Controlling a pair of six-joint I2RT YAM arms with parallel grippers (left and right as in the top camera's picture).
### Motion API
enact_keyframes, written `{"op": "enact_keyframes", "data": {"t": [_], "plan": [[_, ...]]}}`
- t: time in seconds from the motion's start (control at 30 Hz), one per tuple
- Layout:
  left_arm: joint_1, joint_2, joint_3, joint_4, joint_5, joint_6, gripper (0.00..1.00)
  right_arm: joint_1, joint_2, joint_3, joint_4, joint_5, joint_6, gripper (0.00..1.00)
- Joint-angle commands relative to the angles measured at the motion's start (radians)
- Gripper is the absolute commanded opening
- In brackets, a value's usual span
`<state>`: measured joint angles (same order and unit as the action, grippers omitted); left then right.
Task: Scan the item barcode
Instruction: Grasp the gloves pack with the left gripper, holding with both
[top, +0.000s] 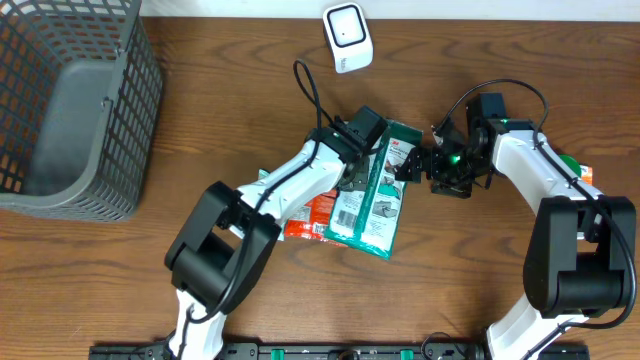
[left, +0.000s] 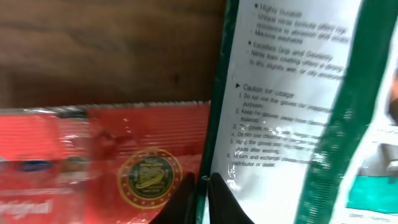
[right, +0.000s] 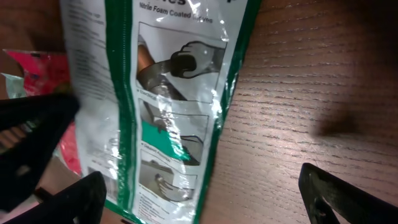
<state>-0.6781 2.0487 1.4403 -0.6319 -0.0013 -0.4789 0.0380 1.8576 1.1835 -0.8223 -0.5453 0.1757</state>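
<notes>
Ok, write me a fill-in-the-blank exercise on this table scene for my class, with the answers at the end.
The glove packet has a ____ border. The left claw is ____ on that packet's edge. The right claw stands wide ____. The other packet, next to it, is mostly ____ in colour.
Missing words: green; shut; open; red.

A mock shop checkout, laid out on my test bench.
I work at a wooden table (top: 470, 290): a grey wire basket (top: 135, 120) at the upper left, a white scanner (top: 347, 37) at top centre, a green-and-white pack (top: 375, 205) and a red pack (top: 305, 218) of printed retail goods in the middle, and a black mounting rail (top: 330, 352) along the bottom edge.
</notes>
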Motion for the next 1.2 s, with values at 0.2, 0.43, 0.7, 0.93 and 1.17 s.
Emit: {"op": "enact_keyframes", "data": {"t": [0.2, 0.43, 0.7, 0.93, 1.17], "plan": [[-0.003, 0.053, -0.018, 0.021, 0.204, -0.001, 0.1, 0.01, -0.017, -0.003, -0.005, -0.005, -0.013, 0.95], [-0.003, 0.049, -0.017, 0.049, 0.315, 0.026, 0.1, 0.004, -0.017, -0.003, -0.031, -0.005, -0.068, 0.96], [-0.008, 0.05, -0.017, 0.058, 0.265, 0.025, 0.13, -0.019, -0.017, -0.003, -0.045, -0.006, -0.133, 0.89], [-0.018, 0.05, -0.019, 0.066, 0.237, 0.025, 0.13, -0.02, -0.017, -0.003, -0.045, -0.003, -0.159, 0.88], [-0.055, 0.05, -0.019, 0.1, 0.236, 0.03, 0.14, -0.031, -0.017, -0.003, -0.046, 0.024, -0.174, 0.89]]}}
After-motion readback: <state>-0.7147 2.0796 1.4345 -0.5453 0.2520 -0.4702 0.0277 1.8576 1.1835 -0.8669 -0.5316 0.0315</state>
